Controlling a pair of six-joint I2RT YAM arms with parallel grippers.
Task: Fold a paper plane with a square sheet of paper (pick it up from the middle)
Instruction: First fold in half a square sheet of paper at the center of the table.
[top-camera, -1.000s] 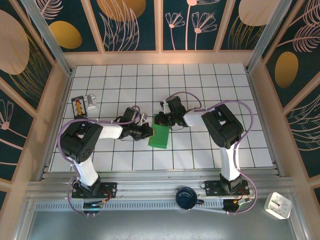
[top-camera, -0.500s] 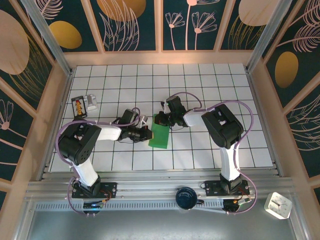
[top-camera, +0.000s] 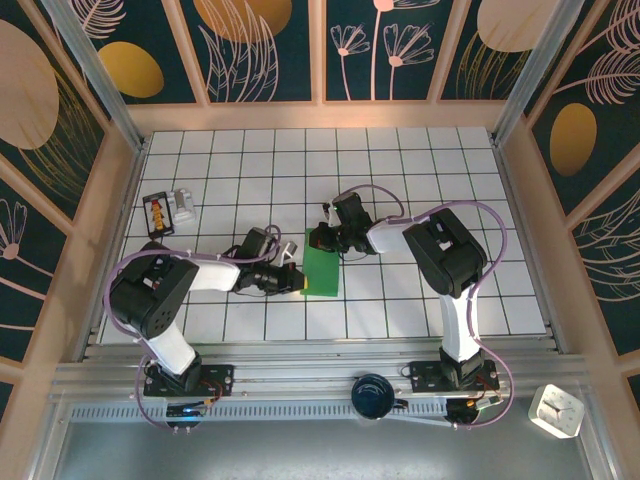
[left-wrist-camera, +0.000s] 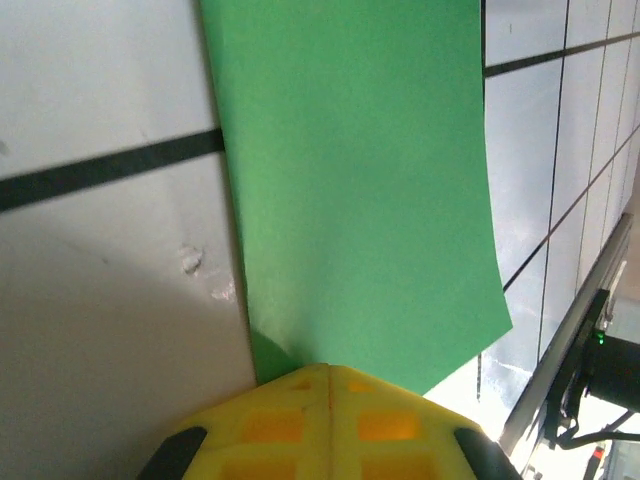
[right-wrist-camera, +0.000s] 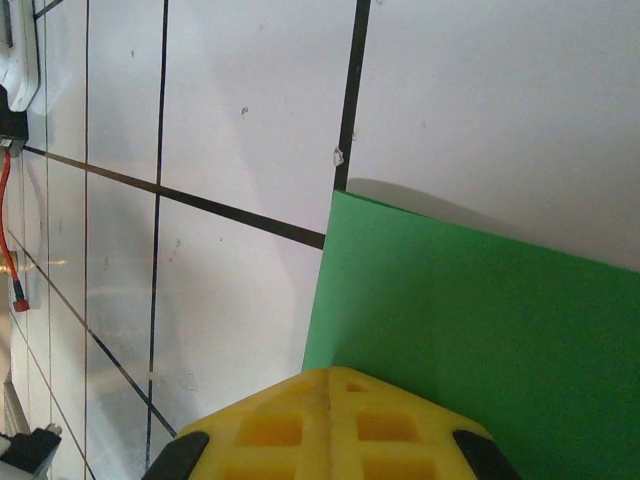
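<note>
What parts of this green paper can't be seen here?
Top view: square sheet of paper too small to show creases; left end effector and right end effector cover its edges.
Left wrist: frame's top edge cuts it off; yellow fingers hide a corner.
Right wrist: right edge cuts it off.

2 arms (top-camera: 160, 300), black joint housings, white links; lilac cables (top-camera: 478, 205) loop alongside; yellow, grid-moulded gripper (left-wrist-camera: 328, 370) fingers (left-wrist-camera: 270, 428).

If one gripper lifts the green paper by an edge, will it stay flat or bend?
Probably it droops: the green paper looks very thin, and one edge bows in the left wrist view. It likely weighs little and may slide on the glossy table if pushed.
</note>
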